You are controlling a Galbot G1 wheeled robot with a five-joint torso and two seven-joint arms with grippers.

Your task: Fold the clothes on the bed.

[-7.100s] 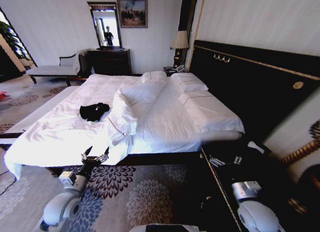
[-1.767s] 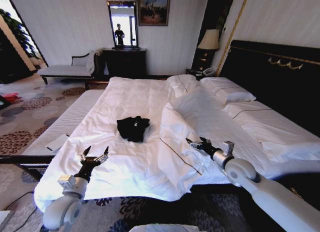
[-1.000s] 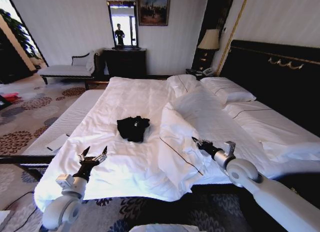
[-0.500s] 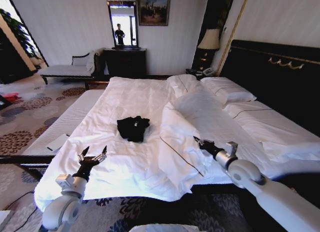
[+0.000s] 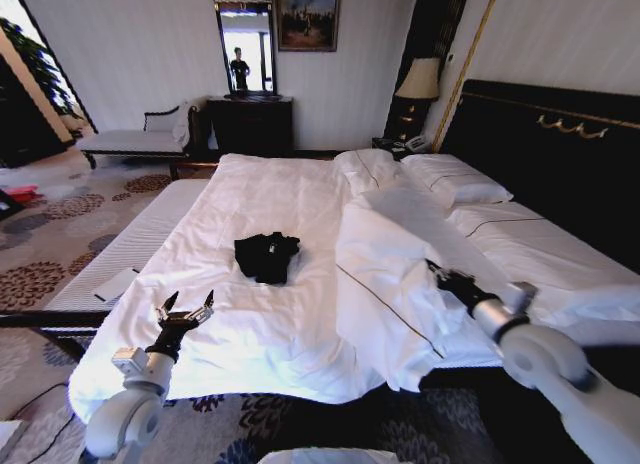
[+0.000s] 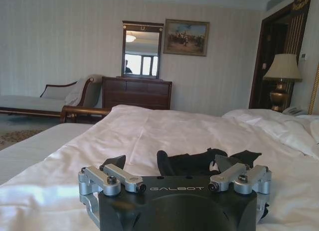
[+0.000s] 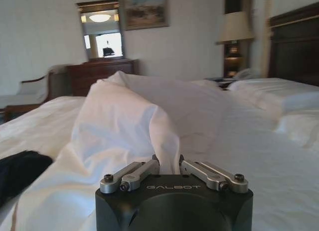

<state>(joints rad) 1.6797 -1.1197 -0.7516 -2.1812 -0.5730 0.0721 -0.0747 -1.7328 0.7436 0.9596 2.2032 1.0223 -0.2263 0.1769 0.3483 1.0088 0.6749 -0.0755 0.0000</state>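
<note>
Head view: black T-shirt (image 5: 267, 256) bunched mid-bed (image 5: 250, 184) on white duvet (image 5: 300, 324); left gripper (image 5: 184, 311) near foot edge, fingers spread, empty; right gripper (image 5: 437, 272) pinching raised duvet fold. Left wrist view: shirt just beyond splayed fingers (image 6: 122, 177). Right wrist view: fingers (image 7: 137, 174) closed on duvet.

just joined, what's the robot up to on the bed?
The right gripper is shut on a fold of the white duvet, holding it bunched up on the bed. The black T-shirt lies crumpled and untouched in the middle. The left gripper hovers open near the foot edge.
</note>
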